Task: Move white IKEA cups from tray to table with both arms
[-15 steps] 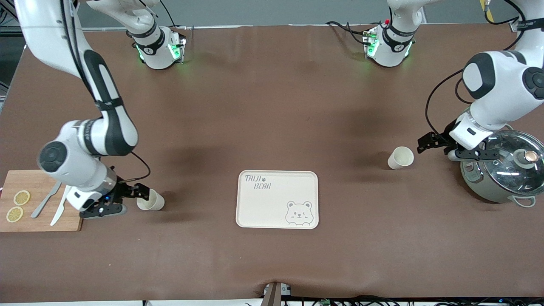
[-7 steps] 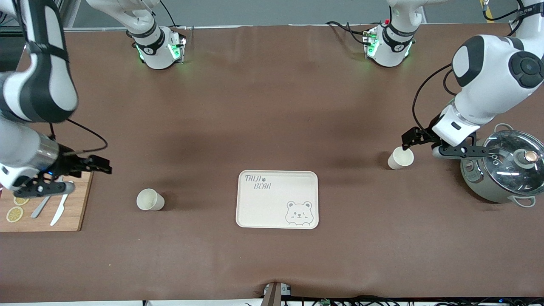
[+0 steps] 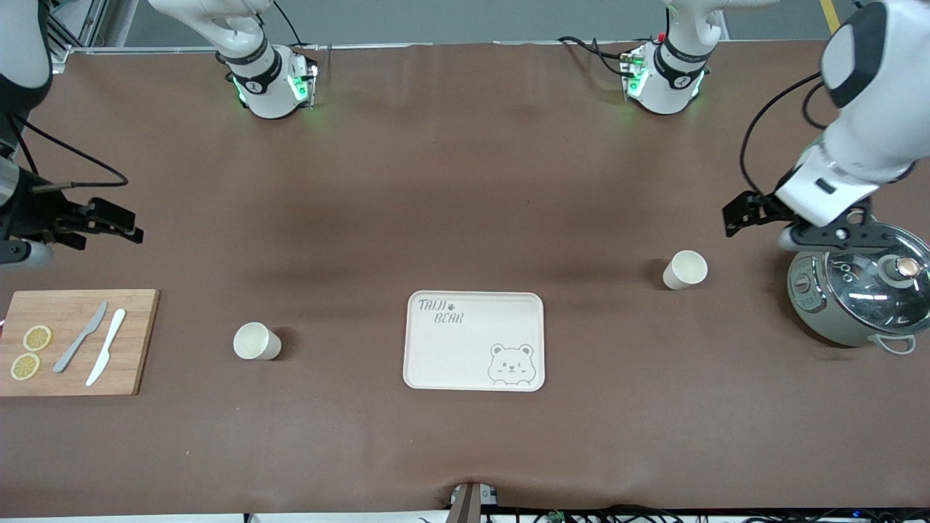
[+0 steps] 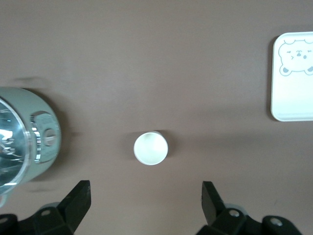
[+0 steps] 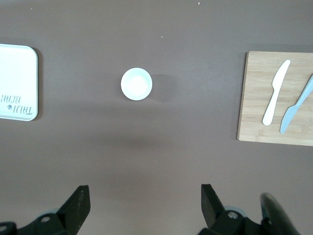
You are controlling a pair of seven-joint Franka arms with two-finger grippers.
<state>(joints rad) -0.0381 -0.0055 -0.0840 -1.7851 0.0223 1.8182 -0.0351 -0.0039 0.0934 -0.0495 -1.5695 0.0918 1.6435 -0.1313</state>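
Two white IKEA cups stand upright on the brown table, one on each side of the bear-printed tray (image 3: 450,359). One cup (image 3: 684,269) is toward the left arm's end, beside the pot; it also shows in the left wrist view (image 4: 151,148). The other cup (image 3: 256,341) is toward the right arm's end; it also shows in the right wrist view (image 5: 136,83). My left gripper (image 3: 734,216) is open and empty, raised over the table between cup and pot, also shown in its wrist view (image 4: 145,200). My right gripper (image 3: 131,229) is open and empty, raised near the cutting board, also shown in its wrist view (image 5: 145,205).
A grey-green pot with a glass lid (image 3: 857,290) stands at the left arm's end. A wooden cutting board (image 3: 138,341) with two knives (image 3: 91,343) and lemon slices (image 3: 29,352) lies at the right arm's end.
The right gripper has left the cup it was at, risen and drawn back toward the table's end. The left gripper has risen away from its cup toward the pot. Neither cup moved.
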